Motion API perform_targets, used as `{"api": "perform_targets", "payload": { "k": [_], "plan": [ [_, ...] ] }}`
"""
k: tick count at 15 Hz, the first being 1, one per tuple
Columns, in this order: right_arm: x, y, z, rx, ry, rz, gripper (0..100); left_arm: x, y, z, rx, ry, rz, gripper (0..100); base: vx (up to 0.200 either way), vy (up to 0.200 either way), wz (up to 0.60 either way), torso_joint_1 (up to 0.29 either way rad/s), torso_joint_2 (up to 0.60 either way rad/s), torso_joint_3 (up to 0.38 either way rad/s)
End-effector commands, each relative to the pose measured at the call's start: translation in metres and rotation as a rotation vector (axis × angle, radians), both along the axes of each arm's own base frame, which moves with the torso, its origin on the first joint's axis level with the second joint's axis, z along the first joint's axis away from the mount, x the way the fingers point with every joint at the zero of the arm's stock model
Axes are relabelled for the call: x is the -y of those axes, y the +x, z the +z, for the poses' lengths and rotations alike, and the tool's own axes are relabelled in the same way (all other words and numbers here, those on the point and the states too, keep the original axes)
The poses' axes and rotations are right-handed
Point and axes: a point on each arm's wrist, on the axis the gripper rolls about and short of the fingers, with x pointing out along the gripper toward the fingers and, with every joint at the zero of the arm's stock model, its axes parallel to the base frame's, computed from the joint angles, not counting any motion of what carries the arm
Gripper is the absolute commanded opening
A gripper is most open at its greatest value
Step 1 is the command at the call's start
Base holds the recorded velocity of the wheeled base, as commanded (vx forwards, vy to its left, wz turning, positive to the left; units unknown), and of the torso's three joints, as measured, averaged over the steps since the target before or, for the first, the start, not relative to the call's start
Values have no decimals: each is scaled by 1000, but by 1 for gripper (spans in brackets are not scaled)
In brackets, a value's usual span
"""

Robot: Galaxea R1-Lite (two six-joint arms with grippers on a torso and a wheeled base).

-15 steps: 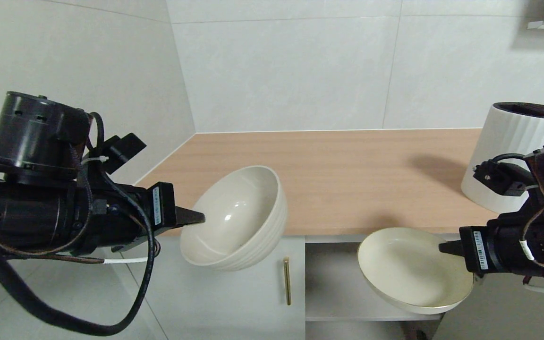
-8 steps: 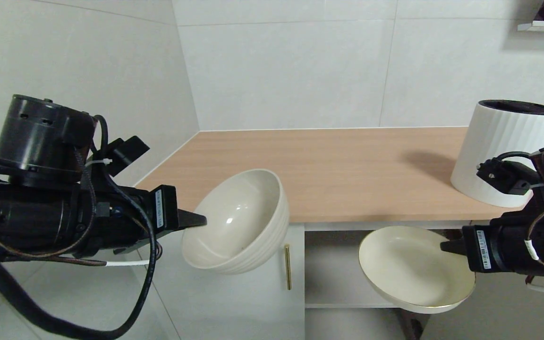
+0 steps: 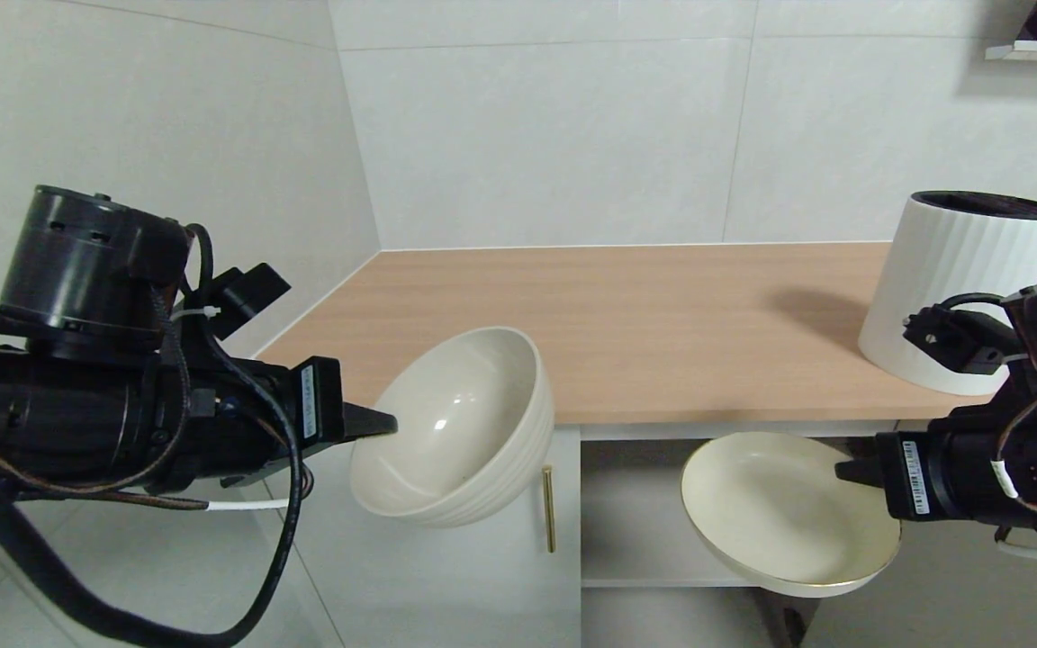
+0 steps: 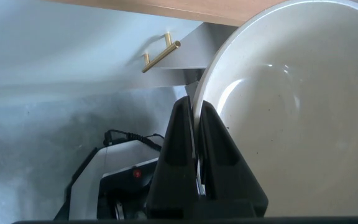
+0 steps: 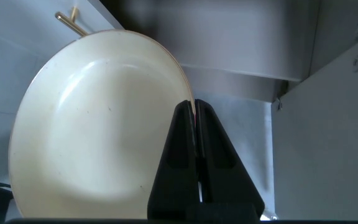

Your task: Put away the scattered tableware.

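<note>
My left gripper (image 3: 373, 421) is shut on the rim of a cream ribbed bowl (image 3: 460, 425), held tilted in the air in front of the counter's front edge. The left wrist view has the same bowl (image 4: 291, 112) clamped at its rim between the black fingers (image 4: 180, 130). My right gripper (image 3: 852, 471) is shut on the rim of a cream plate (image 3: 784, 511), held in front of an open cabinet compartment (image 3: 631, 513) below the counter. That plate (image 5: 98, 124) fills much of the right wrist view, its edge pinched by the fingers (image 5: 182, 134).
A wooden counter (image 3: 644, 315) runs along the tiled wall. A white ribbed cylindrical container (image 3: 964, 288) stands on its right end. A closed cabinet door with a brass handle (image 3: 548, 522) is left of the open compartment. A shelf (image 3: 1036, 49) hangs at top right.
The head camera shifted over the last second, bringing the white container more fully into view. Both grippers keep their hold; the bowl and plate have barely moved relative to the arms.
</note>
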Motion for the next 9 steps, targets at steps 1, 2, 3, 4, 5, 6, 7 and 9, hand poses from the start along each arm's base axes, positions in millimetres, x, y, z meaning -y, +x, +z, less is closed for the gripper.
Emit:
{"api": "perform_targets", "payload": {
  "k": [1, 2, 3, 4, 5, 6, 7, 9],
  "plan": [
    [-1, 1, -2, -8, -6, 0, 0, 0, 1, -1, -5, 2, 0, 0, 0, 0, 0, 0, 0, 0],
    [-1, 1, -3, -10, -6, 1, 0, 1, 1, -2, -7, 2, 0, 0, 0, 0, 0, 0, 0, 0],
    [-1, 2, -3, -12, -9, 0, 0, 0, 1, -2, -8, 3, 0, 0, 0, 0, 0, 0, 0, 0],
    [-1, 2, -4, -13, -9, 0, 0, 1, 1, -2, -7, 2, 0, 0, 0, 0, 0, 0, 0, 0],
    [-2, 3, -4, -15, -10, 0, 0, 0, 1, -2, -9, 4, 0, 0, 0, 0, 0, 0, 0, 0],
    [-2, 3, -5, -17, -12, 0, 0, 1, 1, -2, -7, 2, 0, 0, 0, 0, 0, 0, 0, 0],
    [-2, 4, -5, -17, -12, -1, 0, 0, 1, -2, -9, 4, 0, 0, 0, 0, 0, 0, 0, 0],
    [-3, 5, -6, -24, -16, -1, 0, 0, 1, -2, -8, 3, 0, 0, 0, 0, 0, -47, 131, 70]
  ]
}}
